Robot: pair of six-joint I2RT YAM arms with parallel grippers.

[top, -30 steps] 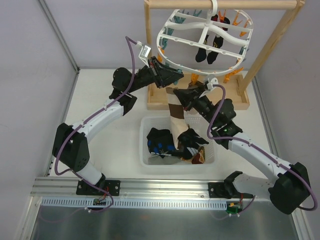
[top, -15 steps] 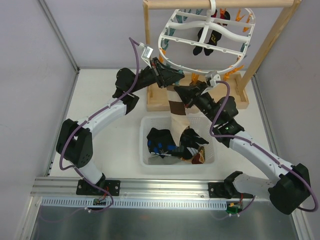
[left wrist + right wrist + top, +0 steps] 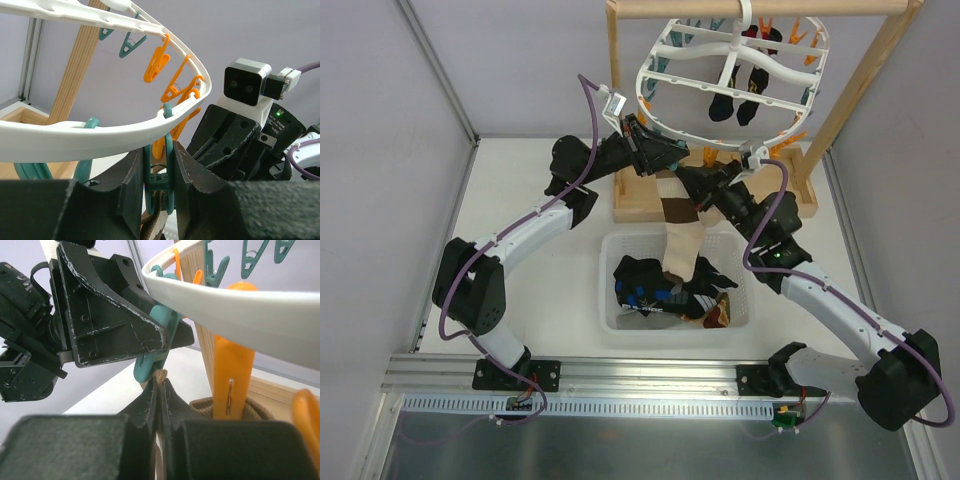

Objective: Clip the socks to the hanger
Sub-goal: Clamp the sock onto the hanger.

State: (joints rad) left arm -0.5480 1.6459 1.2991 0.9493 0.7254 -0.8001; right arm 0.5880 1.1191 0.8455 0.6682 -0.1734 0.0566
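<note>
The white hanger (image 3: 732, 72) hangs from the wooden frame, rimmed with orange and teal pegs. My left gripper (image 3: 669, 159) is shut on a teal peg (image 3: 159, 176) under the hanger rim (image 3: 100, 134), squeezing its handles. My right gripper (image 3: 684, 179) is shut on the tan top edge of a sock (image 3: 676, 214) banded tan, brown and white. It holds that edge (image 3: 160, 374) right at the teal peg's mouth (image 3: 148, 365). The sock trails down into the basket. Dark fabric (image 3: 154, 221) shows below the peg in the left wrist view.
Two black socks (image 3: 740, 97) hang from the hanger's far side. A white basket (image 3: 616, 308) below holds black and patterned socks (image 3: 642, 281). The wooden frame's post (image 3: 860, 92) and base (image 3: 638, 200) stand close behind both grippers. An orange peg (image 3: 228, 375) grips tan fabric (image 3: 253, 407) beside my right gripper.
My right gripper has risen and moved slightly right, bringing the sock's edge up to the teal peg. The sock now hangs straighter. The left gripper has barely moved.
</note>
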